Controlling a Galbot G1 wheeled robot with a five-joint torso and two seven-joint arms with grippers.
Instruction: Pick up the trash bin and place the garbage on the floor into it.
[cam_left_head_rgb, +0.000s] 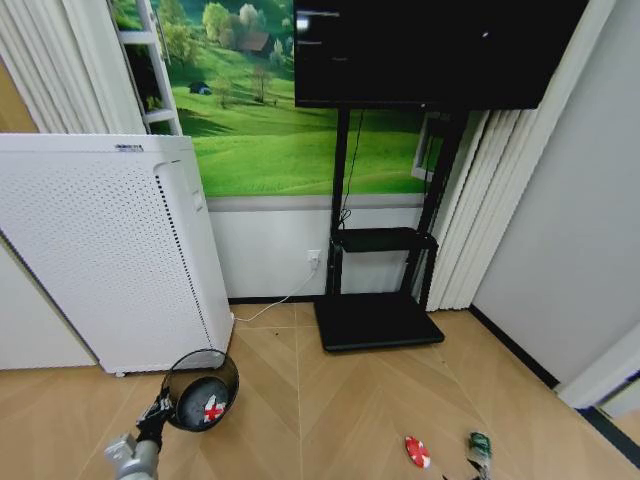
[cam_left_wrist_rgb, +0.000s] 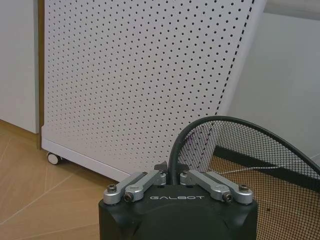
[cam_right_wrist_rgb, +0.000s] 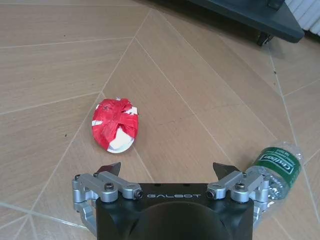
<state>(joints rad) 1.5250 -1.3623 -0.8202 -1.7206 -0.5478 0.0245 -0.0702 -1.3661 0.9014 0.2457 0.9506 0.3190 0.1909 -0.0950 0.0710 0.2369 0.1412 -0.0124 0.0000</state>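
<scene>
- Wood floor (cam_left_head_rgb: 330, 400) below a white perforated box (cam_left_head_rgb: 100, 250).
- Left gripper (cam_left_wrist_rgb: 171, 176) clamps the trash bin (cam_left_head_rgb: 201, 390) rim.
- Right gripper (cam_right_wrist_rgb: 167, 169) gapes wide over a red wrapper (cam_right_wrist_rgb: 115, 124), beside a bottle (cam_right_wrist_rgb: 276, 167).

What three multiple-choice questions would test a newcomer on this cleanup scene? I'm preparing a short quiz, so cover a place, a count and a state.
1. Where is the trash bin?
A. held up by the left gripper, in front of the white perforated appliance
B. under the TV stand
C. beside the bottle

2. How many litter pieces lie on the floor?
A. none
B. two
C. four

3. How is the right gripper?
A. shut on the bottle
B. shut on the wrapper
C. open above the floor

Answers: 1 A, the fingers clamp the bin's rim. 2 B, a red-and-white wrapper and a green-labelled bottle; another piece is already in the bin. 3 C, its fingers are spread, holding nothing.
</scene>
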